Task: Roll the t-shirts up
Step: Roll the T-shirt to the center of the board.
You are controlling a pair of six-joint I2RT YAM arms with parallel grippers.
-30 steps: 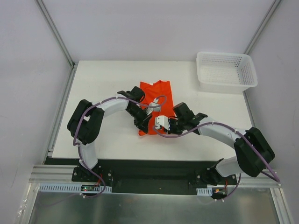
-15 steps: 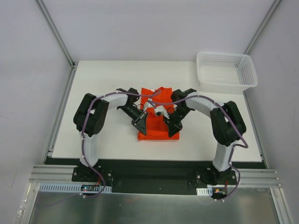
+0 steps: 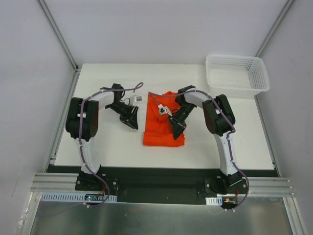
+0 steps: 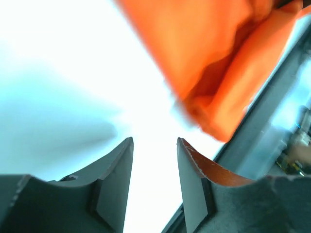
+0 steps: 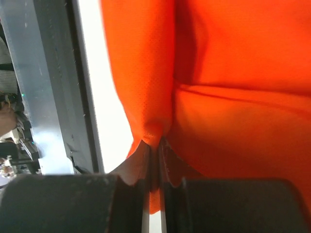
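Cloth this thin is light and limp: the orange-red t-shirt (image 3: 164, 132), folded mid-surface (image 3: 107, 147), will likely sag unless taken by a doubled edge. The right fingers (image 5: 136, 167) pinch a fold on its right side. The left fingers (image 4: 116, 165) stand spread and empty, to its left.

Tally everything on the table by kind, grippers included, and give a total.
t-shirt: 1
basket: 1
grippers: 2 (left gripper, right gripper)
Total: 4
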